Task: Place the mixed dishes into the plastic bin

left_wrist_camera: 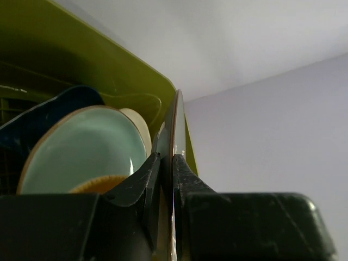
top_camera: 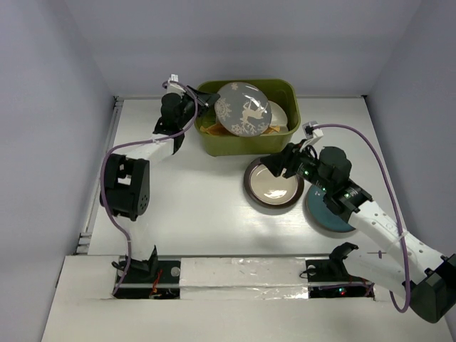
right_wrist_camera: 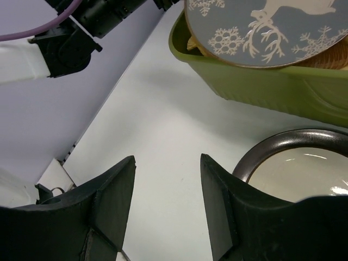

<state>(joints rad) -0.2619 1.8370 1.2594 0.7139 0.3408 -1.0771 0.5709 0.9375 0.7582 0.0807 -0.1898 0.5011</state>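
Nearly in: holding the deer plate over the bin

Grips the grey deer plate [top_camera: 244, 108] by its left rim with the left gripper [top_camera: 211, 107], jaws closed tight on the thin edge, as seen close up from the left wrist. Holds it tilted above the plastic bin [top_camera: 288, 91], over the greenish plate [left_wrist_camera: 81, 147], the dark blue plate [left_wrist_camera: 32, 117] and a cream plate [left_wrist_camera: 140, 122] already inside. Hovers the right gripper [top_camera: 283, 162] with jaws part open and empty, just beside the brown-rimmed plate [top_camera: 273, 187] on the table [top_camera: 192, 206]. Leaves the teal plate [top_camera: 322, 215] next to that one, partly under the right arm.

Risks a slip: pinched on so little rim, could pivot or drop onto the stack below and chip something. Might end up propped against the bin wall if let go while tilted, crowding out the two plates not yet inside. Could also shove the brown-rimmed plate against the bin's side if lowered off-centre onto its rim.
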